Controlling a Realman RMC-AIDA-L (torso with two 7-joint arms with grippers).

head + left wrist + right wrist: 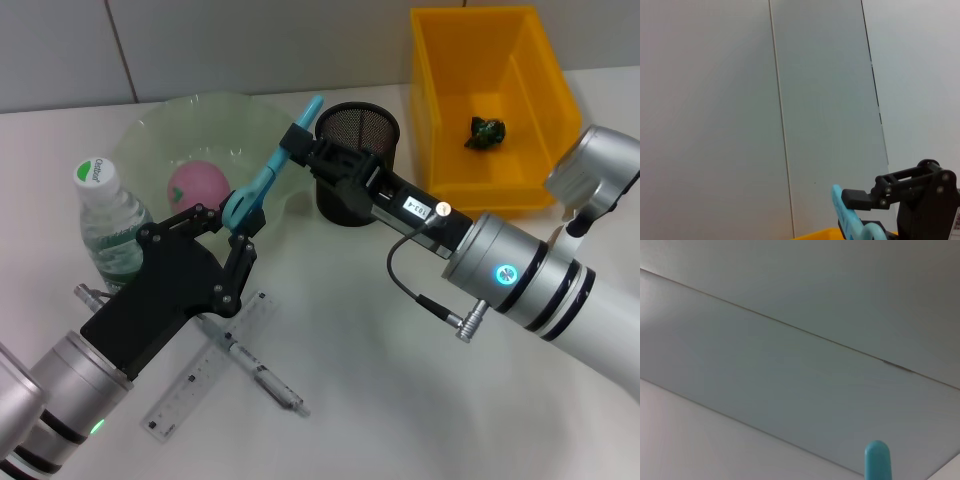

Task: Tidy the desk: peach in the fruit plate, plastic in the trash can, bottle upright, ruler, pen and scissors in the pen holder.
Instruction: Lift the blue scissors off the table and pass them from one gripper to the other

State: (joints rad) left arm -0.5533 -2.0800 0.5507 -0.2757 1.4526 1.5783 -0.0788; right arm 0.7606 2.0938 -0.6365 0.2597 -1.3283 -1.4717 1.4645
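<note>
The light blue scissors [268, 172] hang tilted in the air between the fruit plate [150, 128] and the black mesh pen holder [358, 130]. My left gripper [238, 225] is part open around their handle end. My right gripper [300, 140] is closed on the sheathed blade higher up. The scissors [846, 216] and a right finger [857, 199] show in the left wrist view; the sheath tip [876, 460] shows in the right wrist view. The pink peach [197, 185] lies in the plate. The bottle [108, 220] stands upright. The ruler [205, 375] and pen [262, 377] lie on the desk [390, 400]. Dark crumpled plastic [487, 131] sits in the yellow trash can [430, 100].
The pen crosses over the ruler just below my left gripper. The pen holder stands right behind my right gripper, with the trash can beside it at the back right. My right arm spans the desk's right half.
</note>
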